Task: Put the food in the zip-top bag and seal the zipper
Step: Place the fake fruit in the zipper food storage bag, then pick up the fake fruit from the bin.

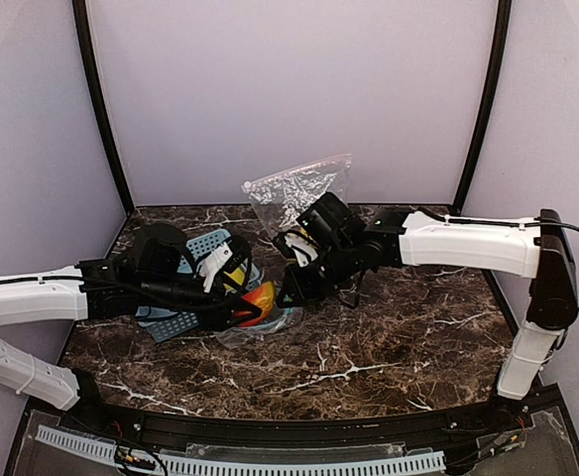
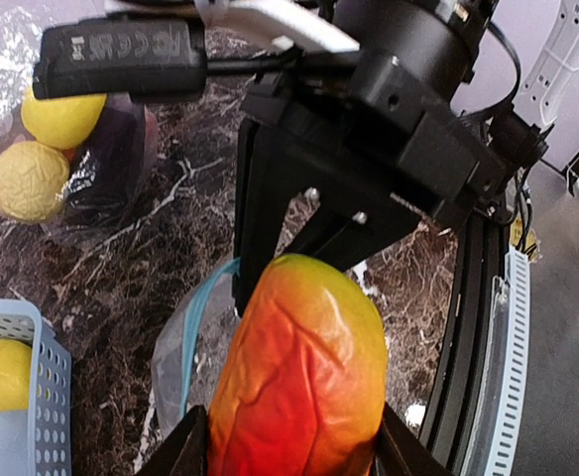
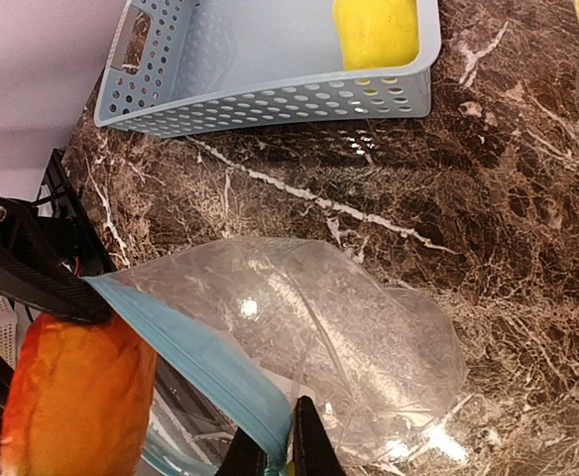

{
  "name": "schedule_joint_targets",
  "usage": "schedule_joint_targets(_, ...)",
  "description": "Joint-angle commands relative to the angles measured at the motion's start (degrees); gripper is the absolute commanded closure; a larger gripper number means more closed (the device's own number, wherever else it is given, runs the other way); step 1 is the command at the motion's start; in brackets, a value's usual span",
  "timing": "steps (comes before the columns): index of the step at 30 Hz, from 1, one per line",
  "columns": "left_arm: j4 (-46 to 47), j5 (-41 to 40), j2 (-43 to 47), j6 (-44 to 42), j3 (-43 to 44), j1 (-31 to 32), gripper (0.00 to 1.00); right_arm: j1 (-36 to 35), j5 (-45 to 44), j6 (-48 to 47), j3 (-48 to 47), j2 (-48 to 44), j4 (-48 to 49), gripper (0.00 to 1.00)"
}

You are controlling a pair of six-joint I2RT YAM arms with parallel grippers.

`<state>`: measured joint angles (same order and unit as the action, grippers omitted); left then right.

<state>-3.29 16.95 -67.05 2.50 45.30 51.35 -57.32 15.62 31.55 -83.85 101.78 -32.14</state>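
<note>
**Holding peach at bag mouth, both pincers clenched**

Logging left pincer (image 2: 294, 451) as clenched on the peach (image 2: 299, 377). Seeing one dark finger pressing on each flank of the fruit at the bottom of the left wrist view, with orange-red skin bulging up between them.

Logging right pincer (image 3: 280, 454) as clenched too, nipping the blue zipper strip (image 3: 195, 349) of the zip-top bag (image 3: 329, 337) between closed fingertips and lifting that edge off the counter (image 3: 508, 198).

Placing the peach at the bag mouth, just beside the raised strip. Not managing to tell whether any of it is past the rim. Noting the clear bag body trailing away from the strip, crumpled and lying on the marble.

Moving outward:
- Finding the light-blue perforated basket (image 3: 270, 104) just beyond the bag, resting on the counter.
- Finding one lemon (image 3: 374, 30) sitting inside the basket against its near wall.
- Confirming in the top view that the two pincers are meeting left of the counter's centre, almost touching, with the left arm reaching in over the basket.

Further out:
- Spotting two more lemons (image 2: 59, 119) lying side by side behind clear film in the left wrist view.
- Seeing a dark piece (image 2: 111, 174) touching them, too shadowed to identify.
- Marking a second clear bag (image 1: 299, 188), crumpled, at the rear of the counter near the back wall, well apart from the held bag.
</note>
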Motion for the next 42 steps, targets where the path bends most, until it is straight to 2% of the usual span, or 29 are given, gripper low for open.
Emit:
schedule_joint_targets(1, -9.3, -1.6, -1.1, -2.1, 2.3, 0.5, 0.62, 0.4, 0.8, -1.1, -2.1, 1.7, -0.9, 1.00)
schedule_joint_targets(4, -10.7, -2.3, -1.7, -2.2, 2.9, 0.5, 0.59, 0.4, 0.8, -1.2, -2.4, 2.0, -1.0, 1.00)
schedule_joint_targets(10, -10.6, -2.7, -2.6, -2.1, 3.6, 0.6, 0.42, 0.4, 1.1, -1.2, -2.4, 2.0, -1.1, 1.00)
schedule_joint_targets(16, -10.2, -2.7, -2.9, -1.7, 3.7, 0.6, 0.30, 0.4, 1.1, -1.2, -2.2, 2.0, -1.1, 1.00)
schedule_joint_targets(26, -8.3, -2.7, -1.5, 0.7, 3.3, 0.6, 0.27, 0.4, 1.3, -1.2, -2.1, 2.1, -1.1, 1.00)
schedule_joint_targets(30, -9.2, -8.0, -1.1, 4.3, 4.7, 0.5, 0.26, 0.4, 0.9, -1.2, -1.8, 2.0, -1.1, 1.00)
schedule_joint_targets(35, -15.0, -13.8, -1.0, 11.0, 8.4, 0.2, 0.20, 0.5, 0.0, -1.0, -1.2, 1.4, -1.0, 1.00)
schedule_joint_targets(42, -16.0, -9.5, 3.6, 16.4, 9.3, -4.5, 0.14, 1.6, -0.4, -0.3, 1.2, -0.1, 0.6, 1.00)
